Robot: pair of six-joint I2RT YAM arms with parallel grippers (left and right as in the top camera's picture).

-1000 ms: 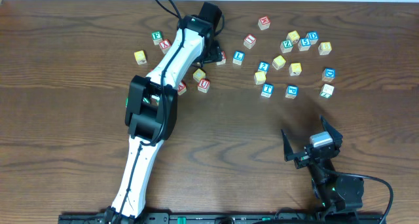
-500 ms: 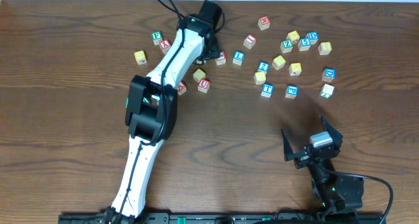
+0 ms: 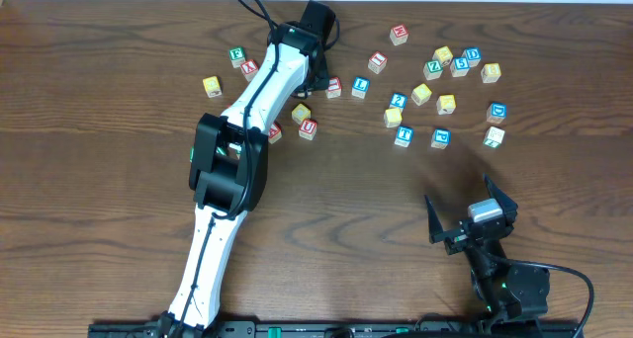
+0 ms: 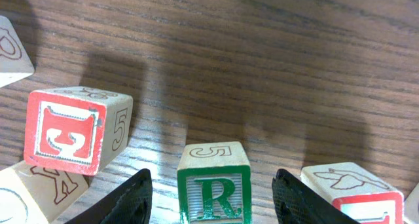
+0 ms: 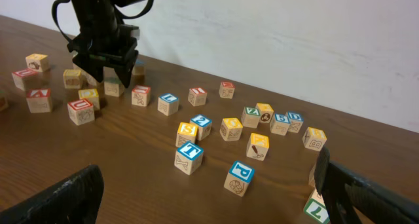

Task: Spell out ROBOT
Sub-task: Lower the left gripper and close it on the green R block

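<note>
The green-lettered R cube stands upright on the table between the two fingers of my left gripper. A gap shows on each side of the cube, so the jaws are open around it without touching. From overhead the left gripper hides that cube. The blue-lettered T cube sits in the right-hand cluster, close to yellow-faced cubes. My right gripper rests wide open near the front edge, with nothing between its fingers.
Red-lettered cubes flank the R cube closely on both sides. More red-lettered cubes lie just in front of the left arm. A blue P cube and a green-lettered cube sit nearest the right gripper.
The left gripper's jaws have drawn in a little at the cubes by its tip. Both arms otherwise stay where they were.
</note>
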